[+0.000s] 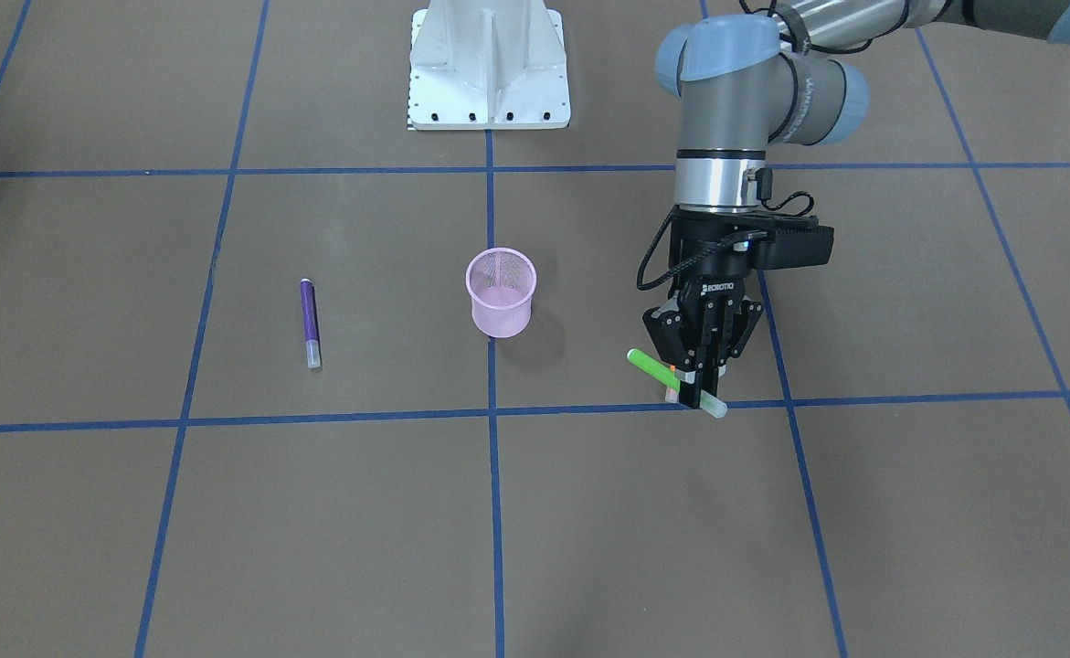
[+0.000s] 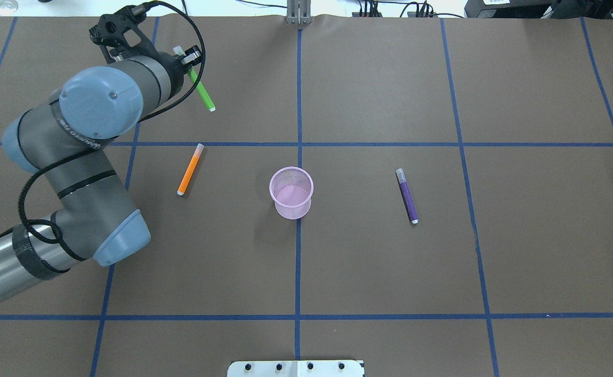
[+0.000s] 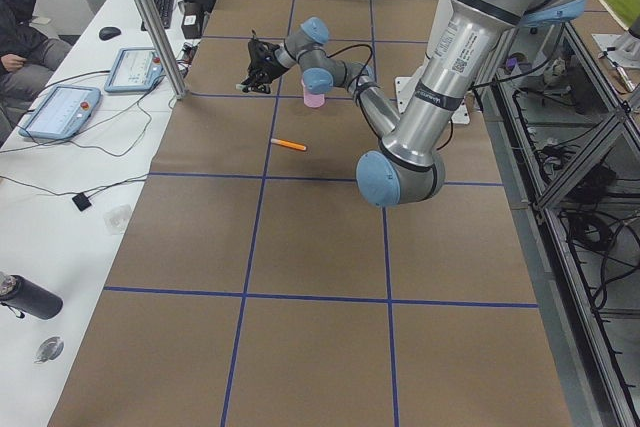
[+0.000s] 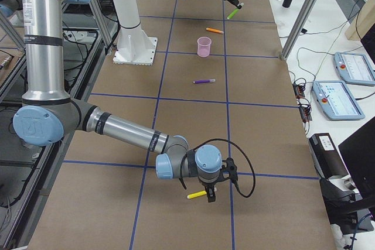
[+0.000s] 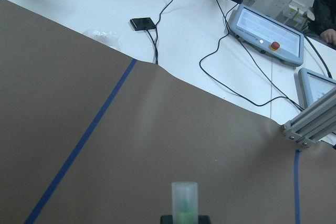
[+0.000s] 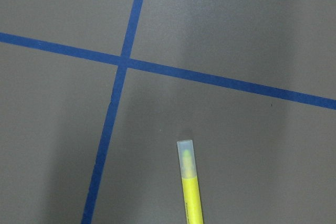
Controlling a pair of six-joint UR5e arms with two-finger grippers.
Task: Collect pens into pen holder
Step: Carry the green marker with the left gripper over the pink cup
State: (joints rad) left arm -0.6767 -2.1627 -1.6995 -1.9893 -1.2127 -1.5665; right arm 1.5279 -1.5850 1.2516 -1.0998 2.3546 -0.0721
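The left tool (image 1: 701, 388) was clamped on the green pen (image 1: 651, 366) near its cap end, held clear of the desk (image 1: 863, 512) and well apart from the pen holder (image 1: 501, 292), presumably for carriage over its rim; the right tool (image 4: 210, 196) was open.

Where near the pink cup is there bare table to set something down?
Free: between pen holder and purple pen, and between holder and robot base. Crowded: the holder's left side, where orange pen lies and left gripper holds green pen.
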